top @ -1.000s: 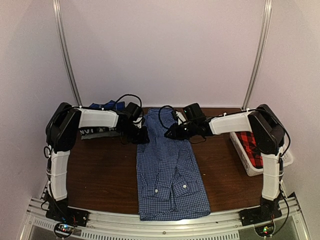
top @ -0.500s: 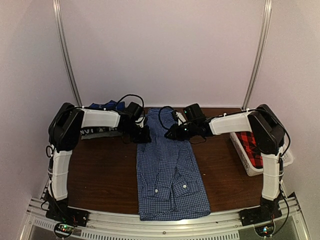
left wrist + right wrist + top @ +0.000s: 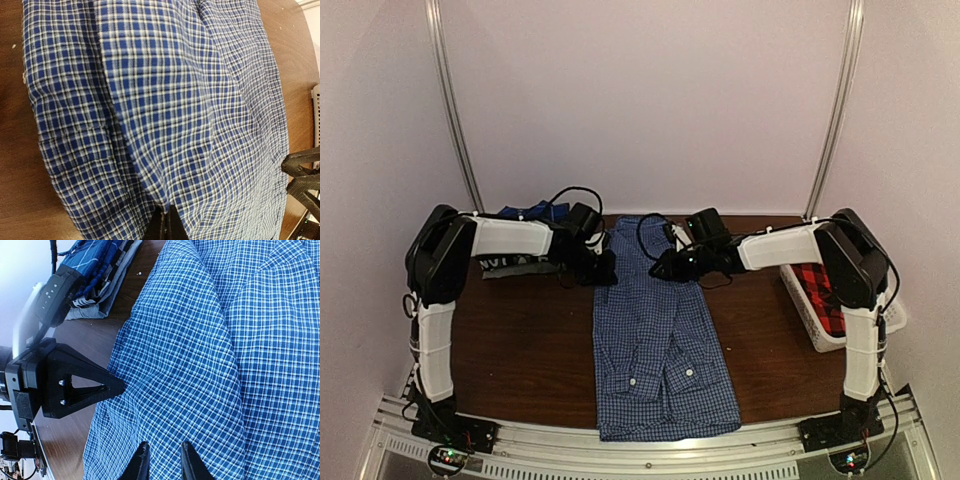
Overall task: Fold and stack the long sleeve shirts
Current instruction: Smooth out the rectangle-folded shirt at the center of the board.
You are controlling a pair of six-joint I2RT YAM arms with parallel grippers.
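Blue-and-white checked shirt (image 3: 660, 340) lies in the middle of the table (image 3: 530, 340) as a long narrow band from the far edge to the near edge. Both sleeves are folded in over it, so that the two cuffs lie side by side toward the near edge. The left gripper (image 3: 604, 268) is at the shirt's left border close to the far edge. Its fingers are clenched on a fold of the cloth, which rises to them like a small tent (the left wrist view shows this well). The right gripper (image 3: 666, 267) is opposite, on the right part of the same far end; its fingers stand a little apart with checked cloth below them, so it does not grasp the shirt yet. A darker blue plaid shirt (image 3: 525, 212) lies folded at the far left corner, on top of some grey cloth (image 3: 92, 309). A red-and-black plaid shirt (image 3: 820, 285) lies in the white basket (image 3: 810, 318) at the right edge.
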